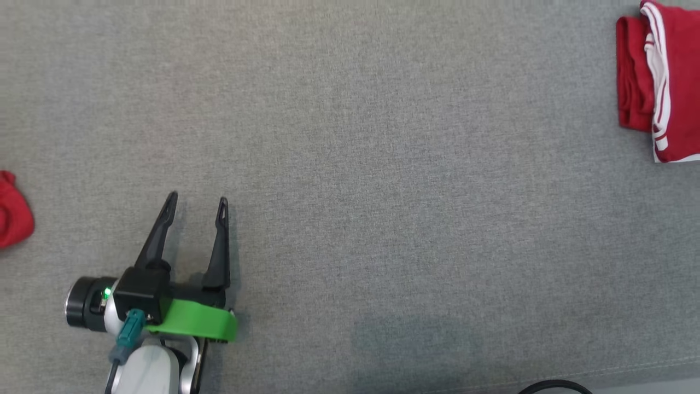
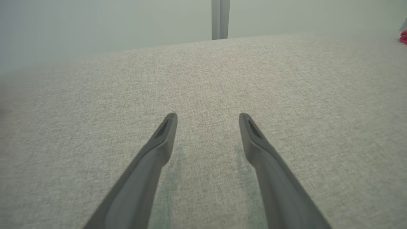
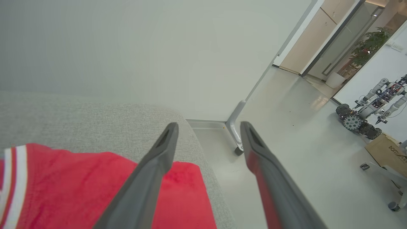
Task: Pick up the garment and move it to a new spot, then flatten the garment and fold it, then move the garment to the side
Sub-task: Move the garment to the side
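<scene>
The garment [image 1: 672, 82] is red with white stripes and lies folded at the far right of the grey table, cut off by the head view's edge. In the right wrist view the garment [image 3: 79, 184] lies near the table's corner, under and to the left of my right gripper [image 3: 208, 124]. That gripper is open with nothing between its fingers, and one finger overlaps the cloth. My left gripper [image 1: 197, 198] hovers at the lower left over bare table, far from the garment. It stands open and empty, as the left wrist view confirms for the left gripper [image 2: 207, 116].
A second red cloth [image 1: 13, 210] pokes in at the table's left edge. The grey fabric table [image 1: 383, 164] ends at a rounded corner [image 3: 203, 143]. Beyond it are pale floor, a stand leg [image 3: 235, 133], another wheeled robot [image 3: 365, 114] and a cardboard box [image 3: 386, 152]. A black cable [image 1: 552, 386] curves at the bottom.
</scene>
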You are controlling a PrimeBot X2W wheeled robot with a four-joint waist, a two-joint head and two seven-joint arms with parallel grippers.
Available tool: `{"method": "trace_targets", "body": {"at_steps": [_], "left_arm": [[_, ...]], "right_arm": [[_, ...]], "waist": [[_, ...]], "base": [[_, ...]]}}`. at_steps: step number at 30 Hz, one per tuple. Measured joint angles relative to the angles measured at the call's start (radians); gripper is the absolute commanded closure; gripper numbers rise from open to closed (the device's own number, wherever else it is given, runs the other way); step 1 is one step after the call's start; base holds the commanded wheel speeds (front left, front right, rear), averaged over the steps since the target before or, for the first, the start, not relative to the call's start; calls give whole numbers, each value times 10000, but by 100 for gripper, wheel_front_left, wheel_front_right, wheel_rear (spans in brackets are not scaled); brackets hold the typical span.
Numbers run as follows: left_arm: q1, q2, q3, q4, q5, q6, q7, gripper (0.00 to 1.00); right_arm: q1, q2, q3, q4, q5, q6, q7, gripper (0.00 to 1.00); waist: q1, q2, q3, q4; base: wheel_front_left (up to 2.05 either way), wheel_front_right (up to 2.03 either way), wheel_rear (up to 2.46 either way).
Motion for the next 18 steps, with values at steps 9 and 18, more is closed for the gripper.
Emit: {"method": "trace_targets", "body": {"at_steps": [9, 18], "left_arm": [[873, -54, 211, 548, -295, 219, 0, 0], [1599, -67, 257, 949, -543, 247, 0, 0]], "right_arm": [[2217, 1584, 3129, -1904, 1609, 0, 0, 0], [4593, 2146, 4523, -3072, 3068, 2, 0, 0]], "waist": [[-2, 0, -1411, 108], [-2, 0, -2909, 228]], "base": [[0, 0, 0], [0, 0, 0]]}}
